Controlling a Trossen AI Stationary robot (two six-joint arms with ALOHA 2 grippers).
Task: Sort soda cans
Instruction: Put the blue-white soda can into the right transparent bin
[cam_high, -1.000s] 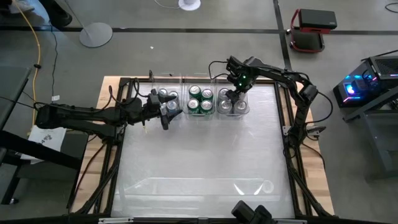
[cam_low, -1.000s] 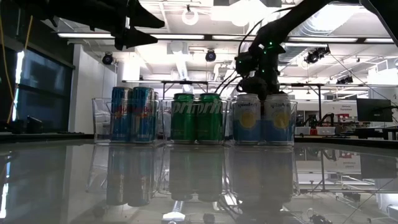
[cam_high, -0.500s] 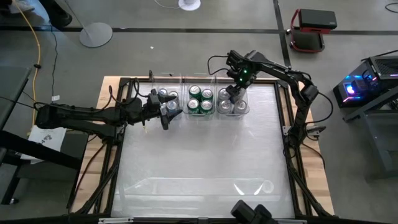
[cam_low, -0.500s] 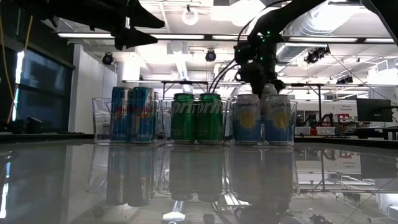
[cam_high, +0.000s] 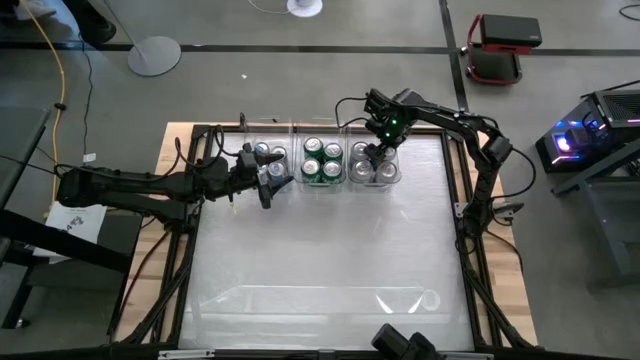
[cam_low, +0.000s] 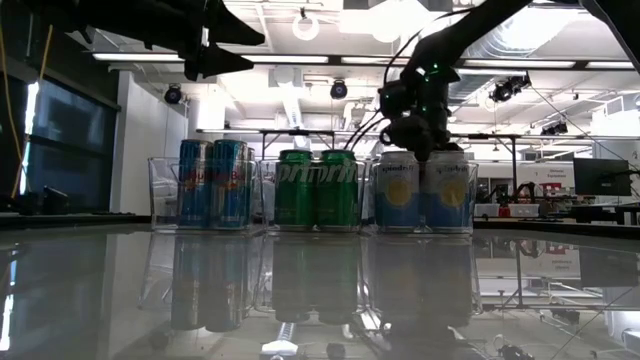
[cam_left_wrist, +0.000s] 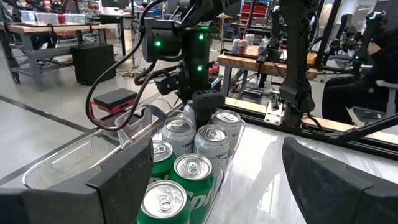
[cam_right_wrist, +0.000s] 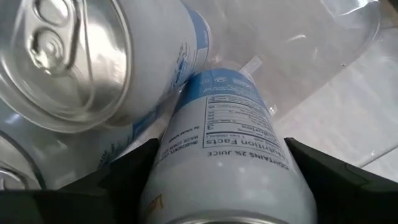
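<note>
Three clear bins stand in a row at the table's far side. The left one holds blue soda cans (cam_low: 215, 185), the middle one green cans (cam_low: 318, 188), the right one (cam_high: 392, 176) silver-grey cans (cam_low: 425, 190). My right gripper (cam_high: 375, 152) points down over the right bin's far part and is shut on a silver-grey can (cam_right_wrist: 230, 143). My left gripper (cam_high: 280, 175) hangs level and open above the table, near the left bin, pointing along the row of bins; nothing is between its fingers. My right gripper pinches the silver-grey can by its side wall (cam_right_wrist: 180, 155), between its two fingers (cam_right_wrist: 124, 168). The fingers come from above and point down along the can. The can's lower end reaches down into the right bin, against a neighbouring can (cam_right_wrist: 81, 56). Whether it stands on the bin's floor is hidden.
The glossy table top (cam_high: 320, 250) between the bins and the near edge is bare. Reflections of the ceiling lights show near the front edge. The room beyond the table holds benches and equipment.
My right gripper rose a little with the silver-grey can, then sank back to about where it was, still shut on the can.
</note>
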